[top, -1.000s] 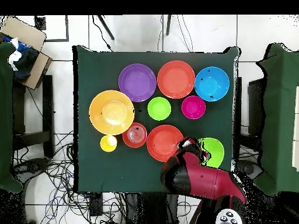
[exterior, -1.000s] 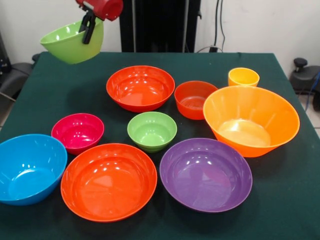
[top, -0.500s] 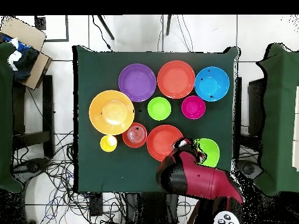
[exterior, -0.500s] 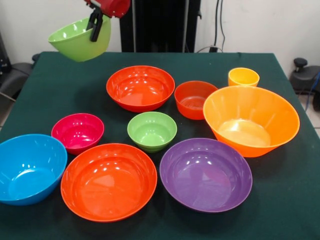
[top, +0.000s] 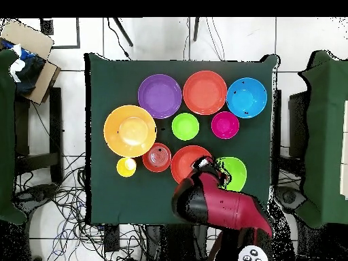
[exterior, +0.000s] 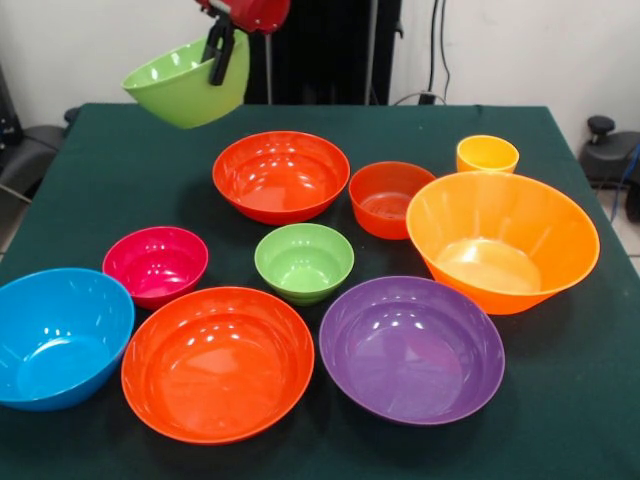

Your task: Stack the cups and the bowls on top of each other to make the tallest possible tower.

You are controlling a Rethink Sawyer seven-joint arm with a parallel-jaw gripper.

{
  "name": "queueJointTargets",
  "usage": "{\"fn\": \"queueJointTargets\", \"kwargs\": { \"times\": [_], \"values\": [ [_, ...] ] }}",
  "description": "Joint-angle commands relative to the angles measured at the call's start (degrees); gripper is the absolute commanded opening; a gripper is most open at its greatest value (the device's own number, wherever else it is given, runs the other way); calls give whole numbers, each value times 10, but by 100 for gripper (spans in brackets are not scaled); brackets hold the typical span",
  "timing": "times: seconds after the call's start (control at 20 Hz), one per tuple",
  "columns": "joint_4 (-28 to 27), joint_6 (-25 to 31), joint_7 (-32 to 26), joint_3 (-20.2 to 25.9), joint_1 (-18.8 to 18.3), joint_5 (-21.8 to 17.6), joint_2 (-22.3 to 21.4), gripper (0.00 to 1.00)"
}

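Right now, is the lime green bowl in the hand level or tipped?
Tipped. The lime green bowl hangs clear above the table, pinched at its rim by the hand, opening slanted toward the left in the front view.

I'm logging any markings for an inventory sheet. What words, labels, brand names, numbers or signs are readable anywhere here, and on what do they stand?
None can be read in either view.
The bowls, such as the lime green bowl held in the pincer and the large orange bowl, show plain glossy plastic.
The yellow cup and green table cloth bear no print.
The cardboard box shows no legible marking.
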Motion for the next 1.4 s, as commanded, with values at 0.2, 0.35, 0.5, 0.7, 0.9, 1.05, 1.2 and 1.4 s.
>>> {"fn": "queueJointTargets", "kwargs": {
  "times": [0.2,0.35,0.5,0.7,0.9,1.05,1.2,1.4],
  "values": [
    [-7,100,65,30,54,66,20,0],
    [-19,112,71,19,75,85,26,0],
    [-37,112,76,7,93,99,45,0],
    [-47,105,73,-4,102,111,61,0],
    [-53,102,72,-15,112,125,72,0],
    [-63,93,78,-30,124,137,91,0],
    [-74,74,82,-42,133,147,115,0],
    [-81,62,82,-50,137,161,131,0]
  ]
}}
